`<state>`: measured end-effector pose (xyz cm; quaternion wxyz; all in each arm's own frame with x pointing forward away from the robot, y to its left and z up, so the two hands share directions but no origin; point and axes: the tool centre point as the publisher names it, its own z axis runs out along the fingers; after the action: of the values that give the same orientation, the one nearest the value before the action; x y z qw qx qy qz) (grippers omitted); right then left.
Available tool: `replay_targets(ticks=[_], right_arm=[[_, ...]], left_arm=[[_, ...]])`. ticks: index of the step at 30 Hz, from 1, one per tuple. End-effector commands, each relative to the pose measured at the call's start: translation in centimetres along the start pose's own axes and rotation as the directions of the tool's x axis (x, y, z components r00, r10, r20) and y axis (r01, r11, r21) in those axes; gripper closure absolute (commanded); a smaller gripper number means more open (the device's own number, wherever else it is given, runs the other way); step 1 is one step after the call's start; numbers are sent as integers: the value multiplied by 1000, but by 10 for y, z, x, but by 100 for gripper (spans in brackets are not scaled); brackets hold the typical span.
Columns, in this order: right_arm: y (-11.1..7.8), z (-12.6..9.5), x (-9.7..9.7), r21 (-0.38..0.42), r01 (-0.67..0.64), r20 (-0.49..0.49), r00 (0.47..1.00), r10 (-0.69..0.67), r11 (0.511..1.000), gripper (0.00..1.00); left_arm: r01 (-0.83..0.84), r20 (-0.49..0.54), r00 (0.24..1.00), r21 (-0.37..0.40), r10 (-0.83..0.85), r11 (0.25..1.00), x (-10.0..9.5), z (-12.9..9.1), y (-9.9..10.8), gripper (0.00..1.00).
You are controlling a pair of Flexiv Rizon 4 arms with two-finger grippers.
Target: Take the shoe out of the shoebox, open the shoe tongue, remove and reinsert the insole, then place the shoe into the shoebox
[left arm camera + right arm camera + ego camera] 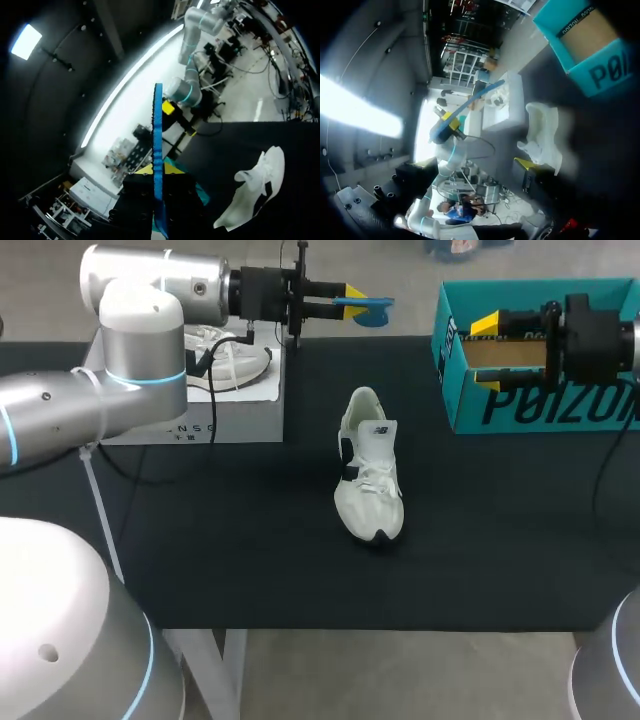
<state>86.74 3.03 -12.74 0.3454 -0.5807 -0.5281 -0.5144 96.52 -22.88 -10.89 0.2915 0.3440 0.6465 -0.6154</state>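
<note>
A white shoe (370, 465) lies on its sole in the middle of the black table, toe toward the front edge; it also shows in the left wrist view (255, 190) and the right wrist view (542, 135). My left gripper (345, 298) hangs high over the table's back edge, shut on a blue insole (367, 308). Between its yellow tips the insole (158, 145) stands edge-on. The teal shoebox (455, 390) sits at the back right. My right gripper (486, 352) hovers open at the box's mouth with nothing between its fingers. From there the insole (480, 97) and shoebox (585, 55) are visible.
A white box (200, 410) holding another white shoe (225, 355) stands at the back left, under my left arm. Black tabletop (250, 540) stretches around the shoe to the front edge.
</note>
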Motion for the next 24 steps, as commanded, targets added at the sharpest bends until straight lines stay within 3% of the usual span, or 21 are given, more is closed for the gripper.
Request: replay_targets(ticks=[1,6,12,19,24], right_arm=[[1,0,5,5,7,7,1000,-7,1000,0],[0,-2,13,12,44,20,999,-44,999,0],[1,-3,11,6,44,23,999,-44,999,0],[0,-1,9,9,36,21,999,-36,999,0],[0,-1,7,9,32,21,999,-32,999,0]], left_arm=[[853,-296,514,76,-805,516,-7,2,20,100],[965,-392,260,78,-883,249,-8,3,28,100],[999,-435,45,44,-899,29,-6,6,33,100],[995,-459,-77,14,-885,-94,0,5,34,100],[998,-468,-24,38,-883,-48,-2,4,27,100]])
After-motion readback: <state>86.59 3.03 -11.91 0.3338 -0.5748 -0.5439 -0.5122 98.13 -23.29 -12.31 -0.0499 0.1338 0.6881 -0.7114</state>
